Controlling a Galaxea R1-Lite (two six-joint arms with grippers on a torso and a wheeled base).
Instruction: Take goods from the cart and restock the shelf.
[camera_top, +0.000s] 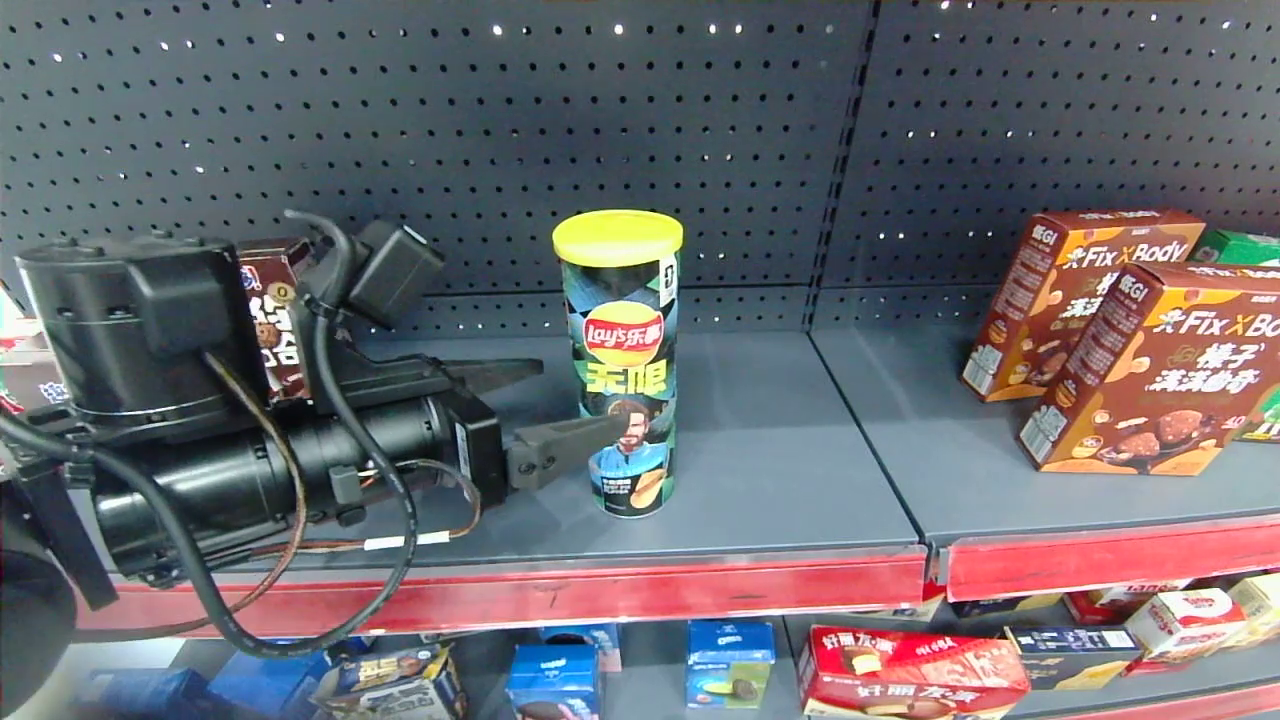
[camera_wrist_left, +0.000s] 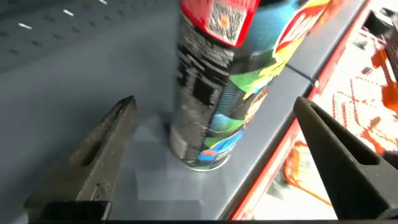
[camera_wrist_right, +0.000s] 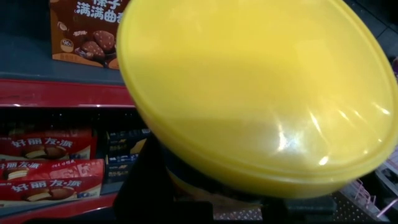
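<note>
"Where was the chips can (camera_top: 620, 350)?"

"It stood upright on the grey shelf (camera_top: 780, 450) with its yellow lid up. It was nearer the red front edge than the perforated back panel (camera_top: 600, 120), and just left of the seam between the two shelf boards."

"And the robot's left tool (camera_top: 582, 393)?"

"It lay level over the shelf, coming in from the left end, with its jaws spread wide and the lower part of the can between them. One finger (camera_top: 565, 440) ran along the front-edge side and the other along the back-panel side. In the left wrist view a gap showed between the can and each finger, so the tool gripped nothing."

"What about the right tool (camera_wrist_right: 205, 202)?"

"It was clamped on a second can (camera_wrist_right: 255, 93), which it held in the air in front of the shelves, the yellow lid turned toward the wrist camera."

"What else was on the shelf?"

"Two brown snack boxes (camera_top: 1120, 330) stood toward the right end, one nearer the front edge than the other, with a green box (camera_top: 1235, 245) behind them. A brown biscuit box (camera_top: 275, 320) stood by the back panel, behind the left arm. The lower shelf (camera_top: 650, 680) carried blue boxes (camera_top: 730, 660) and a red box (camera_top: 910, 670)."
</note>
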